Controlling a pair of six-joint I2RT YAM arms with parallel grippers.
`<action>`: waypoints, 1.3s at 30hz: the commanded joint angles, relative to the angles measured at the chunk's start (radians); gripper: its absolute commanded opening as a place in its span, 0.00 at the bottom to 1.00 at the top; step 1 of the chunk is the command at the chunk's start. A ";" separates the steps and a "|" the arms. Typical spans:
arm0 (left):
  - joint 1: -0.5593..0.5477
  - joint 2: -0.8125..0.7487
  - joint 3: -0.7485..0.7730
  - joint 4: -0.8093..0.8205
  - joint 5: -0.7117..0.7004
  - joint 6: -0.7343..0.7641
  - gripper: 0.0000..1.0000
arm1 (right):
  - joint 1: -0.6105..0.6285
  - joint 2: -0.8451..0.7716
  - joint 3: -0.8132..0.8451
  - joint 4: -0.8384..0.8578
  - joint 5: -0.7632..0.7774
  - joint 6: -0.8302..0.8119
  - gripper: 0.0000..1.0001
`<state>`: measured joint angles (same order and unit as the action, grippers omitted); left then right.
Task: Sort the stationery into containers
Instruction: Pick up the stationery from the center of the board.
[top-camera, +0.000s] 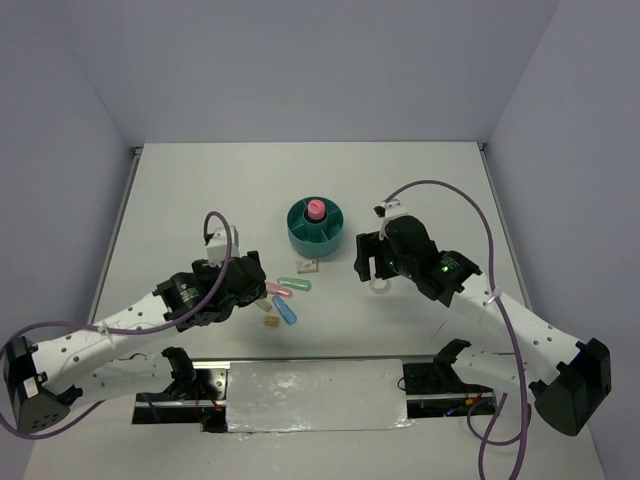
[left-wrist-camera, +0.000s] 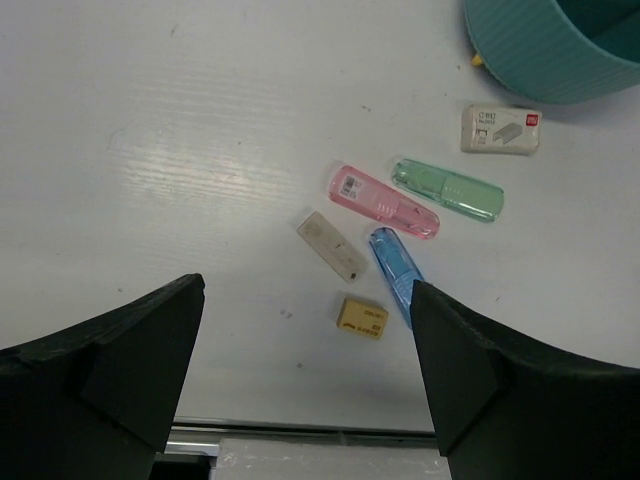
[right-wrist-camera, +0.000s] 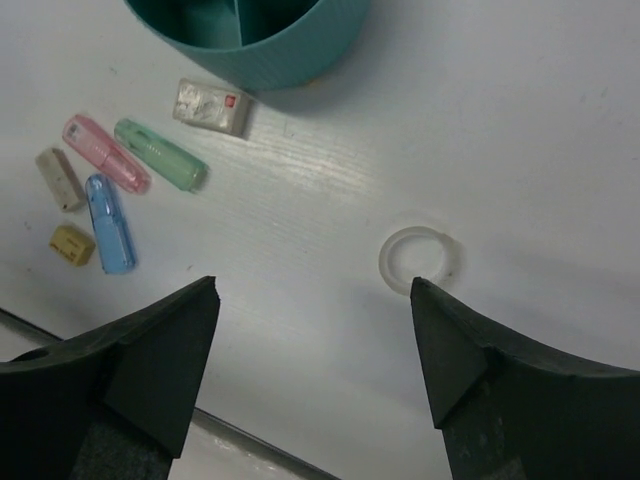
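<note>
My left hand (left-wrist-camera: 305, 300) hangs wide open, holding nothing. Just ahead, between its fingers, lie a yellow eraser (left-wrist-camera: 361, 317), a grey eraser (left-wrist-camera: 331, 245) and a blue capsule (left-wrist-camera: 396, 262) whose near tip is lost against one finger. Beyond those are a pink capsule (left-wrist-camera: 383, 201) and a green capsule (left-wrist-camera: 447, 189). Farther on, a white eraser (left-wrist-camera: 500, 129) lies beside the teal organiser (left-wrist-camera: 540, 60), cut off at the corner. My right hand (right-wrist-camera: 312, 290) is slightly less wide and empty, with the tape ring (right-wrist-camera: 418, 259) just ahead. A pink tube (top-camera: 315, 209) stands in the organiser's centre cup.
</note>
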<state>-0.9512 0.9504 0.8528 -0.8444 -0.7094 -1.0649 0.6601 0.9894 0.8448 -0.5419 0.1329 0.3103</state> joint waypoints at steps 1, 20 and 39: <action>0.006 0.014 -0.026 0.117 0.047 0.052 0.96 | -0.002 0.014 -0.042 0.135 -0.091 0.019 0.82; -0.029 0.281 -0.130 0.306 0.226 -0.063 0.71 | -0.001 -0.031 -0.153 0.191 -0.128 0.019 0.78; -0.075 0.311 -0.205 0.347 0.243 0.020 0.74 | 0.001 -0.044 -0.177 0.201 -0.196 0.016 0.78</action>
<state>-1.0229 1.2636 0.6598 -0.5323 -0.4835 -1.0847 0.6605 0.9657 0.6739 -0.3943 -0.0490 0.3244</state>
